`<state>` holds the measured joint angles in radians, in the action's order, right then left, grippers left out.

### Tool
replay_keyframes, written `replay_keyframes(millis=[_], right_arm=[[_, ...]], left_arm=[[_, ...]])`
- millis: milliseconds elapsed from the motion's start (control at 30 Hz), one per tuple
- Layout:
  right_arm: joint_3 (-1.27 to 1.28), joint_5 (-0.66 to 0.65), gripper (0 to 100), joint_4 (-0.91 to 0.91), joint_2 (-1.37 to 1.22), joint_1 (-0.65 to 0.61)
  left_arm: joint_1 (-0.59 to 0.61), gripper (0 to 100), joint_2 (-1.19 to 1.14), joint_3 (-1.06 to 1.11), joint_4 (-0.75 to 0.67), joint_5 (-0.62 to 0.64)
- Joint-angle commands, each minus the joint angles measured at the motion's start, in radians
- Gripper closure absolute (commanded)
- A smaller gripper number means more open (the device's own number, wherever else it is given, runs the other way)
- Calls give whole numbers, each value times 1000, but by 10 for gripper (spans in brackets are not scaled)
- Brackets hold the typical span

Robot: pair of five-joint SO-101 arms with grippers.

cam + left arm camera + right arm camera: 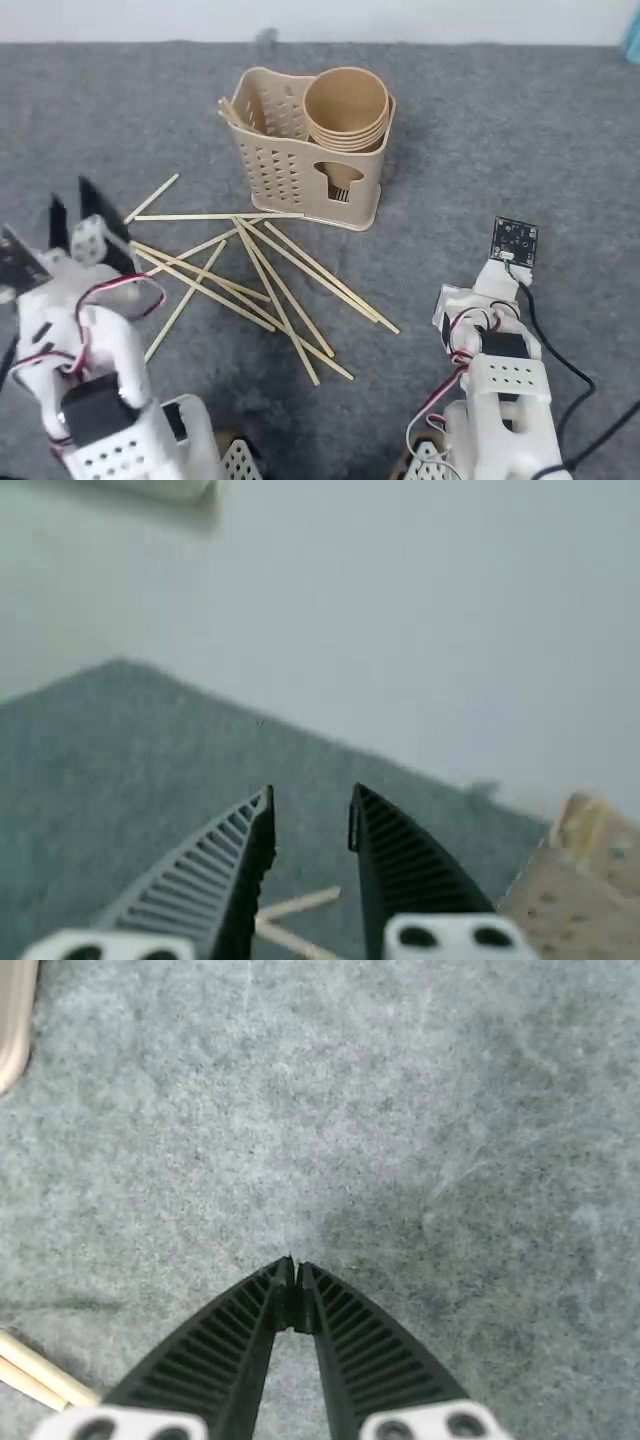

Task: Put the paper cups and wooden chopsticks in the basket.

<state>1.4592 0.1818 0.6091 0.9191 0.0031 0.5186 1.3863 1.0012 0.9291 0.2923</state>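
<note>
Chopsticks [271,290] litter mat [480,150] before basket [290,170]; bare mat near right arm [495,370].

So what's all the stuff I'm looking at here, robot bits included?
basket: one, beige with holes, far middle of the mat
paper cups: one nested stack of several, tan, in the basket's compartment on the right arm's side
chopsticks in basket: a few, pale wood, in the other compartment
loose chopsticks: about ten, pale wood, scattered and crossing on the mat in front of the basket
mat: one, grey, under everything
arms: two, white, near edge, one on each side
left pincer: one, black, open, beside the loose chopsticks
right pincer: one, black, shut, pointing at bare mat
</note>
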Motion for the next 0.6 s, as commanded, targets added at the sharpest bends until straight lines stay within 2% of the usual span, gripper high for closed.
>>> replay_keyframes(millis=[0, 100, 300, 400, 467, 567], right_arm=[[-5, 3, 990, -13, 22, 2], [-5, 3, 990, -13, 21, 1], [-3, 3, 990, 13, 27, 4], [-11, 5, 990, 39, 27, -2], [-11, 5, 990, 39, 27, -2], [-11, 5, 990, 39, 27, -2]], left_arm=[[28, 880, -48, 31, 126, 9], [28, 870, -123, 77, 137, -48], [20, 733, -359, 131, 137, -199], [17, 717, -477, 128, 132, -305], [17, 717, -537, 128, 71, -354], [17, 717, -614, 137, -44, -362]])
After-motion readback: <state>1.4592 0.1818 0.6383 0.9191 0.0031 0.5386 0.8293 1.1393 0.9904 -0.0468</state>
